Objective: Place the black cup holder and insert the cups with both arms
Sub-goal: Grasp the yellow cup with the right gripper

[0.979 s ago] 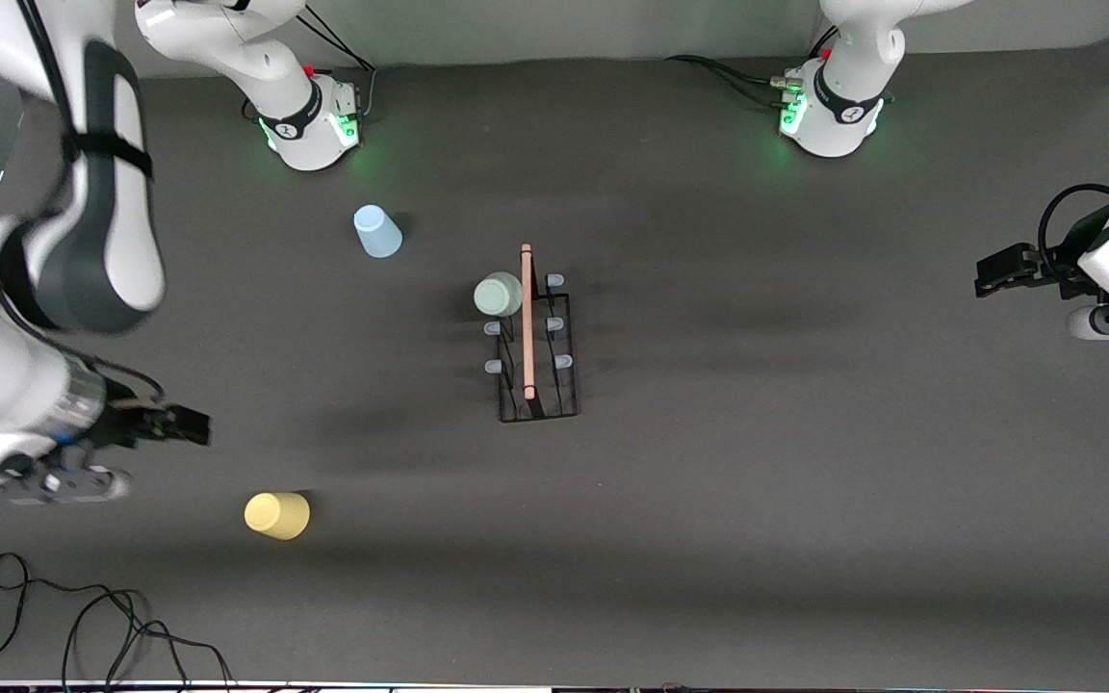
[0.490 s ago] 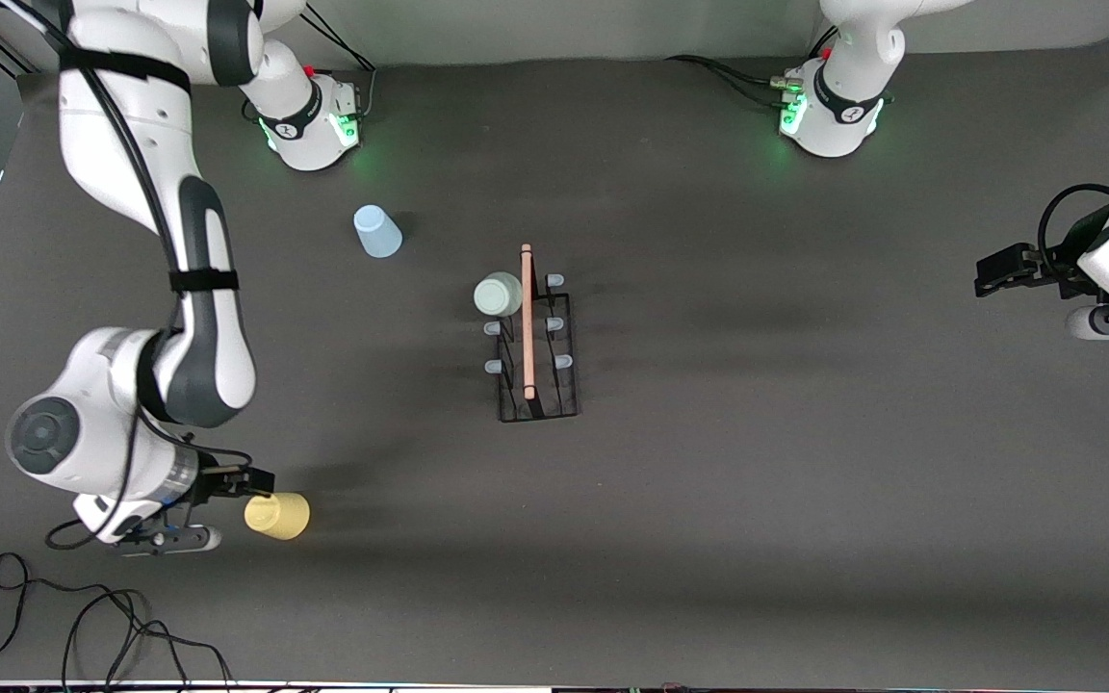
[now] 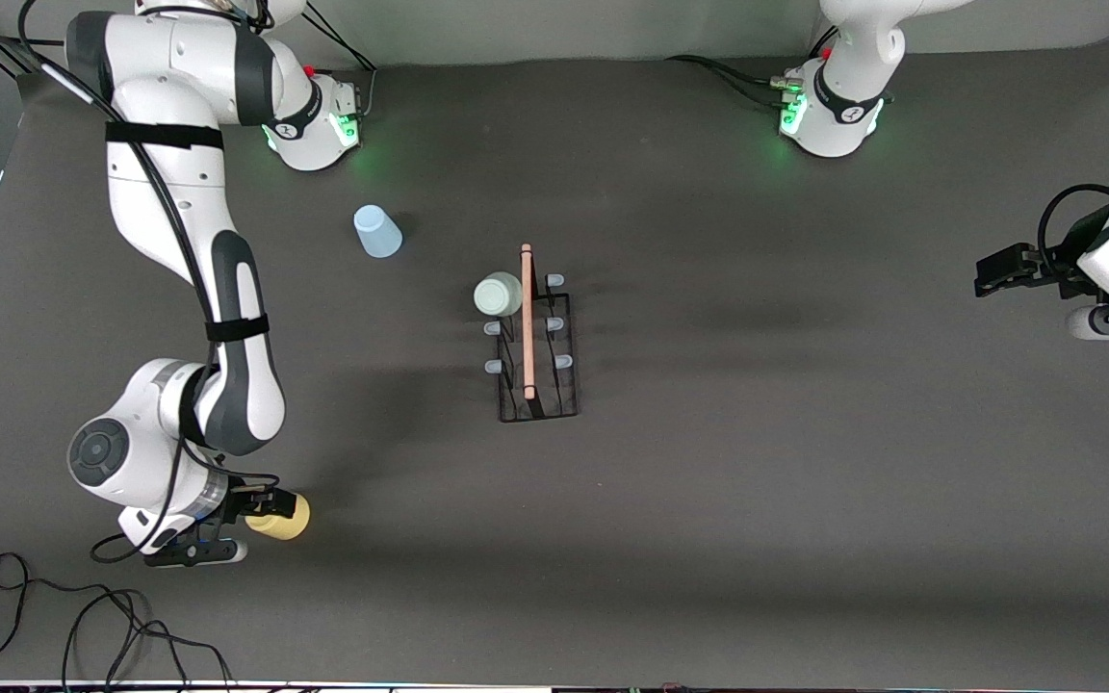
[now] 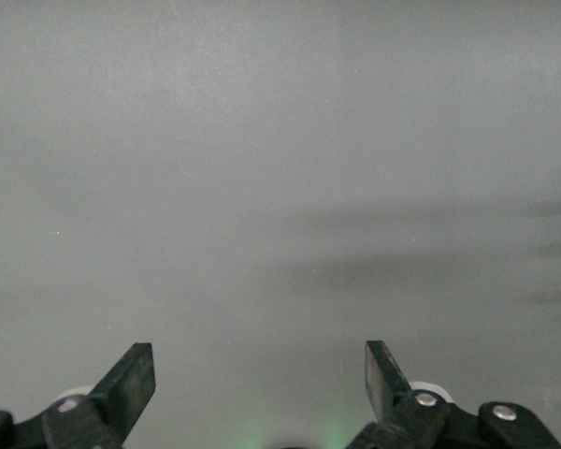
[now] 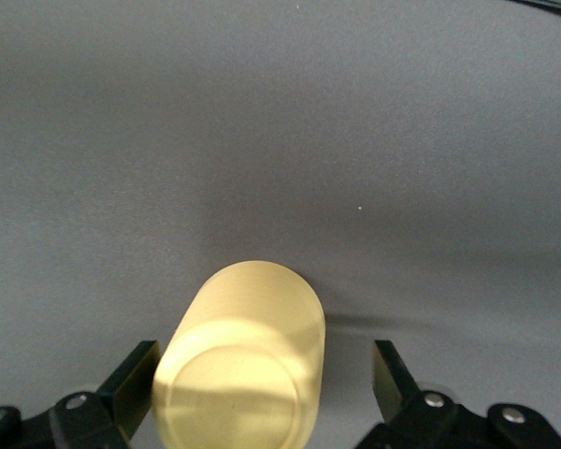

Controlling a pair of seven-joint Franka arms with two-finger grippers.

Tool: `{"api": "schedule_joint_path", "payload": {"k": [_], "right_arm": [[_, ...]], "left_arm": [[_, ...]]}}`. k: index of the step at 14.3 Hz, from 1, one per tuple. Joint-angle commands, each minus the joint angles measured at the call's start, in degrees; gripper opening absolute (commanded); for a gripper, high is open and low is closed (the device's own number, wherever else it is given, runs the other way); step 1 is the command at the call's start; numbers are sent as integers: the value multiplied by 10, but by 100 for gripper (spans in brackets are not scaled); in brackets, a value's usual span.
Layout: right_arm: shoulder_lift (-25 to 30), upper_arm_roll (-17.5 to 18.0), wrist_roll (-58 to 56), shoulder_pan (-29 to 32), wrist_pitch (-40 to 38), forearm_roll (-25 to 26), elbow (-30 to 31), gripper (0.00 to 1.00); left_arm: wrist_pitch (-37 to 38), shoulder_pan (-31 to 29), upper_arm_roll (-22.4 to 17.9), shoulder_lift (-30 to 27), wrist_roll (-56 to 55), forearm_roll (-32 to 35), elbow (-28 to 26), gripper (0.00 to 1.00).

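The black cup holder (image 3: 537, 346) with its wooden bar handle stands at the table's middle. The pale green cup (image 3: 498, 294) sits upside down on one of its pegs at the end nearer the bases. The light blue cup (image 3: 376, 232) stands upside down on the table near the right arm's base. The yellow cup (image 3: 286, 520) stands upside down toward the right arm's end, nearer the front camera. My right gripper (image 3: 270, 508) is open with its fingers on either side of the yellow cup's (image 5: 248, 360) base. My left gripper (image 3: 988, 273) is open and empty at the left arm's end and waits.
Loose black cables (image 3: 83, 616) lie at the table's front corner by the right arm's end. The two green-lit bases (image 3: 314, 120) stand along the table's edge farthest from the front camera.
My right arm has swung down toward the yellow cup and its open fingers now straddle the cup's base. The left arm has not moved.
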State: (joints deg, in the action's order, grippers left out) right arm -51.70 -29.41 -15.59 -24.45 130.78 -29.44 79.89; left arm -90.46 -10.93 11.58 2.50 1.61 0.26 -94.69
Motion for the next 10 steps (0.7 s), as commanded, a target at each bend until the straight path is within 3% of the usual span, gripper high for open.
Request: {"api": "schedule_joint_path", "payload": {"k": [1,2,3,4,7,10], "right_arm": [[-11,7,-18,8,3,-19,-23,39],[-6,7,-16,7,-1,-19,-23,18],[-1,6,-16,7,-4,-19,-23,5],[9,6,-12,6,-19,-19,-24,0],[70,-5,11,4,-114,-8,-26,0],[168,-24,69,-3,-230,79,-30,0]], "left_arm": [[12,-1,3,2,-7,4,9,100],[12,-1,3,2,-7,5,10,100],[12,-1,3,2,-7,4,9,100],[12,-1,3,2,-7,4,9,100],[12,-1,3,2,-7,4,9,100],[12,-1,3,2,-7,5,9,100]]}}
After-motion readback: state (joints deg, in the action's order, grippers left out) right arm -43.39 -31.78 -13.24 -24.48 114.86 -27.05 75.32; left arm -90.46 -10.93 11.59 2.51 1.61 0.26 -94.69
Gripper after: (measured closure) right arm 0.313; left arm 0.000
